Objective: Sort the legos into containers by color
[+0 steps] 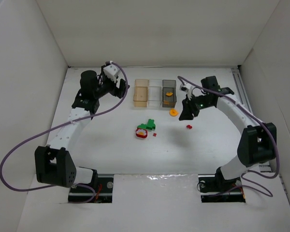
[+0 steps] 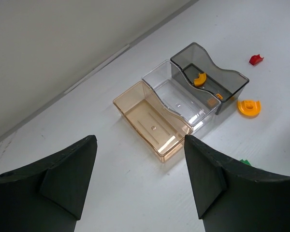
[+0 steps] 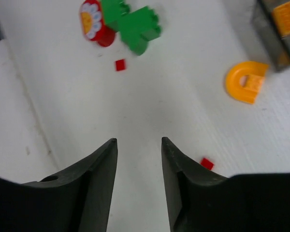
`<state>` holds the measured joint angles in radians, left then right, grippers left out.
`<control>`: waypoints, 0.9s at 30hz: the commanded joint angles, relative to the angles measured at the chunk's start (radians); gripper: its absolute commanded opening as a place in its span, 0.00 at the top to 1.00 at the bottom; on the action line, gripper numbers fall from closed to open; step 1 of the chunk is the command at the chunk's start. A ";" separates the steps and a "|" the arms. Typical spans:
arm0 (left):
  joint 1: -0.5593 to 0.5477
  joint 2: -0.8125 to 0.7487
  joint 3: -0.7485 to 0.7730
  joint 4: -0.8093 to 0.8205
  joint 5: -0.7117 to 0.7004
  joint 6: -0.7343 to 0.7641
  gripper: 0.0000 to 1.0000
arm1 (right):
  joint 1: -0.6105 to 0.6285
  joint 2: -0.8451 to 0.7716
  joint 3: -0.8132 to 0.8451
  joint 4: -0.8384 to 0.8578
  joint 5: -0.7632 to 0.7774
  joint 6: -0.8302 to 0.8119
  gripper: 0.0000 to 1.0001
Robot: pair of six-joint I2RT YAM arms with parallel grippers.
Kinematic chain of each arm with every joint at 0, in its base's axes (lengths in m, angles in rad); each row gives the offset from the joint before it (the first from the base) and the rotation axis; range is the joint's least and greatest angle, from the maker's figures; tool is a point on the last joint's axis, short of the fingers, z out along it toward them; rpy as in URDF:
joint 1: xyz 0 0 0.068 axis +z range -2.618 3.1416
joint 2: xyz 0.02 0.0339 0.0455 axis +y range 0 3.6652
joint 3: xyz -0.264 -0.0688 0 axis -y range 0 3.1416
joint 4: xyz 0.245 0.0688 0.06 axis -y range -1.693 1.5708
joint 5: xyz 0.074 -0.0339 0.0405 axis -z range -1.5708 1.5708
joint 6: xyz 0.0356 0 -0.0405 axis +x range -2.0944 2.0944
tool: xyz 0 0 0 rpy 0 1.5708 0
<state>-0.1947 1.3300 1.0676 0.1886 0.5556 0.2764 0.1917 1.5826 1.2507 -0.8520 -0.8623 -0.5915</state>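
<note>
probably the right gripper (image 3: 139, 141), jaws part open and empty, should centre over the orange arch (image 3: 244, 82) just beside the grey box (image 2: 230, 92), then close across its 2 legs; left gripper (image 2: 139, 140) gapes empty.

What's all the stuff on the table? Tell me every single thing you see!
amber box: 1, see-through amber, left end of the row, empty
clear box: 1, clear, middle of the row, empty
dark grey box: 1, smoky grey, right end of the row
orange pieces: 2, orange, inside the dark grey box
orange horseshoe piece: 1, orange, on the table just in front of the dark grey box
green legos: small clump, green, mid-table
red ring: 1, red with a white-and-yellow top, against the green legos
tiny red bricks: 2, red, one by the ring, one further right
table: 1, white
left gripper: 1, black, open, empty
right gripper: 1, black, open, empty
</note>
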 commanded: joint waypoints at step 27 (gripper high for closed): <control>0.000 -0.019 0.035 0.022 -0.062 0.030 0.30 | 0.278 0.298 0.092 0.410 0.785 0.394 0.15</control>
<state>-0.1947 1.3296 1.0664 0.1802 0.4927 0.2993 0.4580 1.8286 1.3025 -0.4637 -0.1547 -0.2161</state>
